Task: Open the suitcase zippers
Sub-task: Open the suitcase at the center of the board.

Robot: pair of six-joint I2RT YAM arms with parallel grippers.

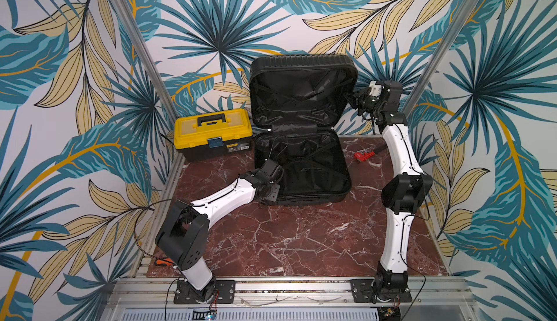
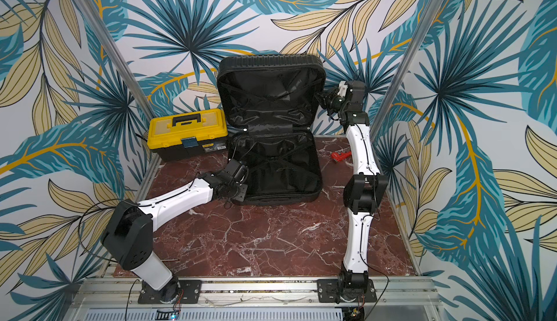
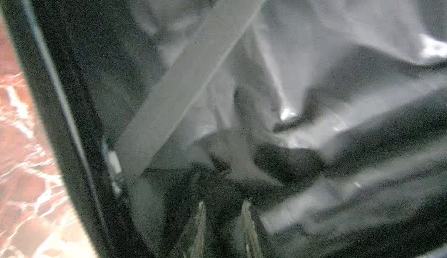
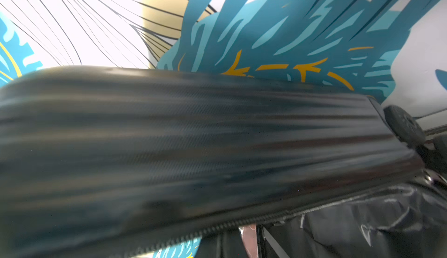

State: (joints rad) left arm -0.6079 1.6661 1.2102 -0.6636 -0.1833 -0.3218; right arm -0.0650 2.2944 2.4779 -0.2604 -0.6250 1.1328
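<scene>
we see the black hard-shell suitcase [image 1: 304, 165] wide open at the back of the red marble tabletop [image 1: 286, 238], just beside a yellow-and-black plastic toolbox [image 1: 211, 132]. its base lies flat and its ribbed lid [image 1: 301, 63] stands upright against the leafy wall.

the white left arm [image 1: 223, 196] holds its elbow high above the table, forearm sloping down, with its wrist at the base's near left corner. in the wrist view the left gripper [image 3: 223, 220] shows two thin fingertips [image 3: 200, 218] a narrow gap apart, over crumpled black lining beside a flat grey strap [image 3: 193, 75]. we cannot tell whether the dark fold between them is pinched.

the white right arm [image 1: 398, 150] rises tall in two stacked bends, its wrist turned in toward the lid's right edge. the right gripper [image 1: 351, 96] is fully closed there, and we can't make out what, if anything, it pinches. its camera shows the blurred shell, a small black wheel [image 4: 404, 126] and the black zip track [image 4: 254, 220] running along the lid's rim.
</scene>
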